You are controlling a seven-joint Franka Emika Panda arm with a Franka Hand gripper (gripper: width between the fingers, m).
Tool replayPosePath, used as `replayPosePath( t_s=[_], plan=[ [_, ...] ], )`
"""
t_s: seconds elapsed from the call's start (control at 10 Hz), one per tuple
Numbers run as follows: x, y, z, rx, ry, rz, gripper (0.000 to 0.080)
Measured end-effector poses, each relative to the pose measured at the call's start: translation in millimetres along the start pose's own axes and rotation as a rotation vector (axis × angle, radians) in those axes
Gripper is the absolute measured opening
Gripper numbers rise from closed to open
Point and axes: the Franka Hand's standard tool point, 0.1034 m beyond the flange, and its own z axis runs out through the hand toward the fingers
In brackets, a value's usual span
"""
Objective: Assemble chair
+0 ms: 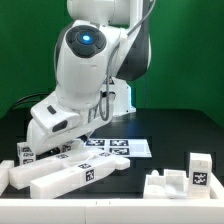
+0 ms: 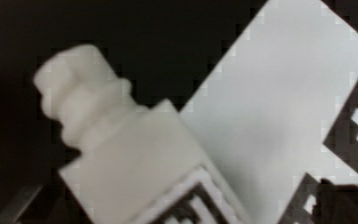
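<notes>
In the exterior view my gripper (image 1: 72,150) is low over the table at the left, down among white chair parts with marker tags. A long white part (image 1: 75,176) lies in front of it and a smaller tagged part (image 1: 27,152) lies to its left. In the wrist view a white part with a knobbed end (image 2: 91,95) and a tag on its body sits right between the jaws, filling the space there. The gripper (image 2: 190,205) is open around it. The fingertips themselves are hidden by the part and blur.
The marker board (image 1: 118,147) lies flat just behind the gripper; it also shows in the wrist view (image 2: 282,90). More white chair parts stand at the exterior view's right, a low block (image 1: 168,184) and a tagged upright piece (image 1: 200,168).
</notes>
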Motion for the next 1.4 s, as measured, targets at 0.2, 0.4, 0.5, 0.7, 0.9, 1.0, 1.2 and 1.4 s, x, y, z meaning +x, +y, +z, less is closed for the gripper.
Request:
replayPosePath(
  t_s=[0.2, 0.4, 0.5, 0.7, 0.9, 1.0, 1.2, 1.4],
  plan=[
    [-3.0, 3.5, 1.4, 0.004, 0.006, -0.007, 0.0649],
    [-2.7, 3.2, 1.4, 0.004, 0.006, -0.008, 0.0521],
    [-2.7, 3.2, 1.4, 0.004, 0.006, -0.008, 0.0383],
    [-2.6, 2.7, 1.0, 0.005, 0.006, 0.008, 0.0279],
    [-1.0, -8.4, -10.8, 0.016, -0.005, 0.125, 0.028],
    [1.8, -21.2, -21.0, 0.022, -0.008, 0.211, 0.028],
    [20.3, -58.1, -49.5, 0.008, -0.016, 0.339, 0.028],
    [60.4, -79.3, -74.1, -0.024, 0.006, 0.402, 0.0281]
  ],
)
